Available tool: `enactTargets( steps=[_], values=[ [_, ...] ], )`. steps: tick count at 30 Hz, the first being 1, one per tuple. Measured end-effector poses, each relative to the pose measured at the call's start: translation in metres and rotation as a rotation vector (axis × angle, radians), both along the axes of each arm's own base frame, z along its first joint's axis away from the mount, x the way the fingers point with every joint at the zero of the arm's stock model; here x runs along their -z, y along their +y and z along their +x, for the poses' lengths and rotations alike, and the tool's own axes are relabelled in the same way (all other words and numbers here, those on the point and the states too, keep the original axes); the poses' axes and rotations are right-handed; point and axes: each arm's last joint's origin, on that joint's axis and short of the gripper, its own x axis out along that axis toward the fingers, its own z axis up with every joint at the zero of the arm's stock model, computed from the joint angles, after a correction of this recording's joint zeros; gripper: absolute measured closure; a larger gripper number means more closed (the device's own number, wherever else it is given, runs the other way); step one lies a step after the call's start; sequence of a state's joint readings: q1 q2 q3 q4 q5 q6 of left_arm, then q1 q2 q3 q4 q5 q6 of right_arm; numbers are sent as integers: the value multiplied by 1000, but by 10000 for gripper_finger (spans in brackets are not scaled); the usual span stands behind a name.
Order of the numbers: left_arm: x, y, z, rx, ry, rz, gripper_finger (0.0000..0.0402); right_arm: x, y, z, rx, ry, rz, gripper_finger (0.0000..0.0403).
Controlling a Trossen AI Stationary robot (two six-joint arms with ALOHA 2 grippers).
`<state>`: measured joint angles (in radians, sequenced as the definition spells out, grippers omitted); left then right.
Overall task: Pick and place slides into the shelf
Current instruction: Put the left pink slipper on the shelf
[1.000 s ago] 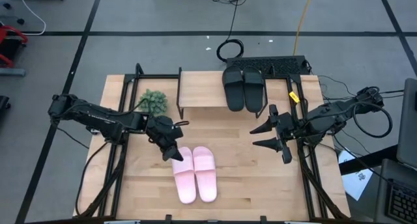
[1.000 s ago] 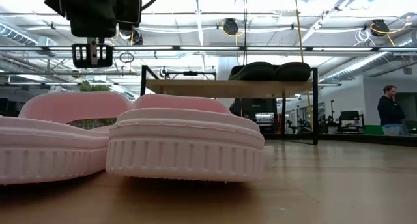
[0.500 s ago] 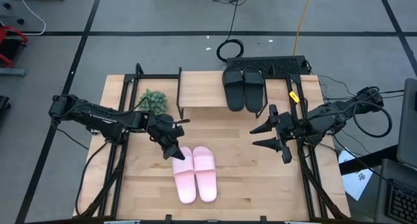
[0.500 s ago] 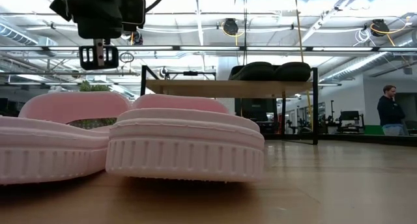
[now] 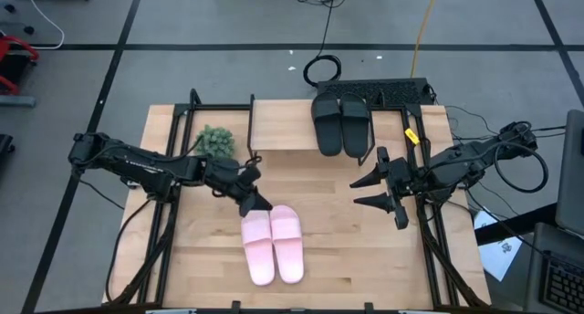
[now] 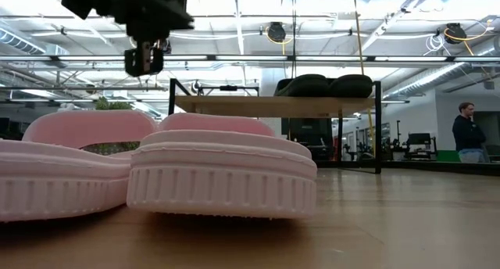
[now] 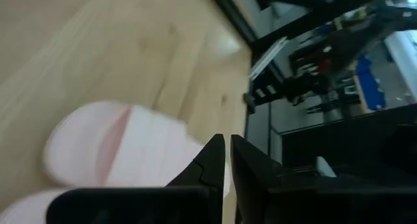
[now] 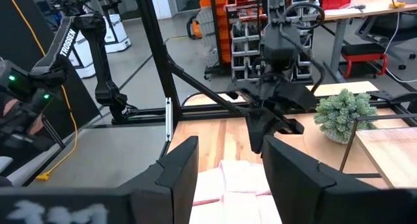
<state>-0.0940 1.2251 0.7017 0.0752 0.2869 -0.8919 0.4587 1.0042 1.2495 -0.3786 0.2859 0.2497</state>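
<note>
Two light pink slides (image 5: 272, 244) lie side by side, soles down, on the wooden table near its front middle; they also fill the low view (image 6: 223, 167). Two black slides (image 5: 340, 122) sit on the right part of the shelf (image 5: 278, 124) at the table's far side. My left gripper (image 5: 258, 203) hangs shut well above the pink slides (image 7: 124, 146), touching nothing. My right gripper (image 5: 379, 191) is held high at the table's right, open, nothing between its fingers.
A small green potted plant (image 5: 214, 142) stands left of the shelf. Black metal frame rails (image 5: 164, 223) run along both table sides. The shelf's left half is bare plank. A person (image 6: 469, 132) stands far off in the room behind.
My left gripper has swung a little toward the table's right edge and tipped its fingers upward, staying shut above the pink slides. The slides have not moved.
</note>
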Motion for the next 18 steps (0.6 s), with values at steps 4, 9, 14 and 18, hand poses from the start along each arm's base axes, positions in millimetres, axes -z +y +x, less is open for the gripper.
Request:
enactTargets(
  steps=[4, 9, 14, 18],
  values=[
    [-6, -1, 2, 15, -70, 7, 375, 0, 0, 0, 0, 0, 0, 243],
    [-6, -1, 3, -7, -56, -42, 372, 0, 0, 0, 0, 0, 0, 243],
    [-6, -1, 3, -43, -25, -116, 322, 0, 0, 0, -1, 0, -3, 243],
    [-6, 0, 3, -47, -29, -100, 251, 0, 0, 0, -1, 0, -3, 243]
  ],
)
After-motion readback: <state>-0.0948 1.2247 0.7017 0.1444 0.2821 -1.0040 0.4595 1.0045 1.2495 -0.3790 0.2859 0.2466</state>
